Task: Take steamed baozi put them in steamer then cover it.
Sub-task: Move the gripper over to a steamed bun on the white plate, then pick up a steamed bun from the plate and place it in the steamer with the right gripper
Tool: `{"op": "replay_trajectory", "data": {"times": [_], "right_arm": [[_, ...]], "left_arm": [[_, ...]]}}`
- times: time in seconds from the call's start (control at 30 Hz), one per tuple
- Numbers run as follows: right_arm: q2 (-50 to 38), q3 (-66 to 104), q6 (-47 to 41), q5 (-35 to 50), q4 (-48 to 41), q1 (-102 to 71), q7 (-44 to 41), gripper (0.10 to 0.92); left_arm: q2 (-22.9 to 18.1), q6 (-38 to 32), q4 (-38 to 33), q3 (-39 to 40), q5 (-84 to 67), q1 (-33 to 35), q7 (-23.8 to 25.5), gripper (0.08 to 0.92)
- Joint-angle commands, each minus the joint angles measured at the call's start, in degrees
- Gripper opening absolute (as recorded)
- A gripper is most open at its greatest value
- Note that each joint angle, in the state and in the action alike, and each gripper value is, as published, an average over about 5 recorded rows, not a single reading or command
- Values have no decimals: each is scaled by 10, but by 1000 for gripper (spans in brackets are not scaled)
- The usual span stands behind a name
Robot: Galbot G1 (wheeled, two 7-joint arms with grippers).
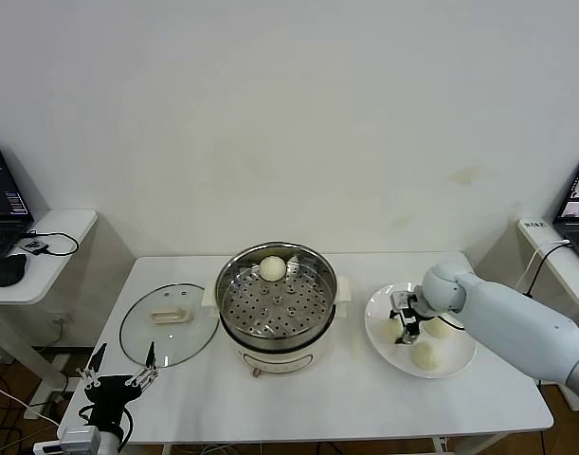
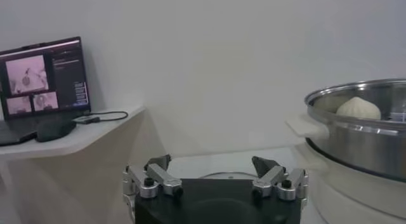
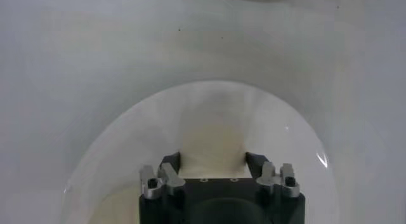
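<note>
White surface [image 1: 346, 393] against a plain white wall, flanked by side desks with laptops.

Steamer [image 1: 276, 305]: stainless-steel pot on a white base, centre of the surface, uncovered. One steamed baozi [image 1: 273, 267] sits on the perforated tray at the far rim; it also shows above the pot's edge in the left wrist view [image 2: 358, 108].

Cover [image 1: 170, 323]: clear glass lid with cream handle, flat on the surface just beside the steamer on the robot's left.

White plate [image 1: 452, 364]: on the robot's right of the steamer, holding the remaining baozi [image 1: 424, 354].

Right gripper [image 1: 407, 322]: lowered over the plate, fingers [image 3: 170, 163] spread around a baozi [image 3: 212, 143].

Left gripper [image 1: 118, 377]: idle at the near left corner of the surface, fingers [image 2: 157, 163] spread, holding nothing.
</note>
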Motion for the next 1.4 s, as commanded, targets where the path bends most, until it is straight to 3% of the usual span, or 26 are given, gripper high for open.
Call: {"op": "replay_trajectory", "data": {"times": [0.03,0.23,0.5,0.73,0.97,1.17,1.4], "right_arm": [[-9,3,0,3,11,7,-2,630],[-58,-32,-9,48,58,95,-11,637],[-64,-183,-38,188,117,342,-13,645],[46,-267,-85,317,122,491,12,651],[184,-267,-145,413,90,454,68,653],[302,-242,-168,419,2,358,109,653],[367,-236,-179,398,-59,298,112,653]], "left_arm": [[0,0,-2,0,0,1,0,823],[2,1,-8,1,0,1,0,823],[5,2,-11,10,0,-7,1,823],[12,2,-11,12,-5,-11,1,823],[15,2,-4,4,-15,-17,2,823],[15,3,-5,-3,-19,-18,3,823],[12,1,-3,-14,-23,-13,3,823]]}}
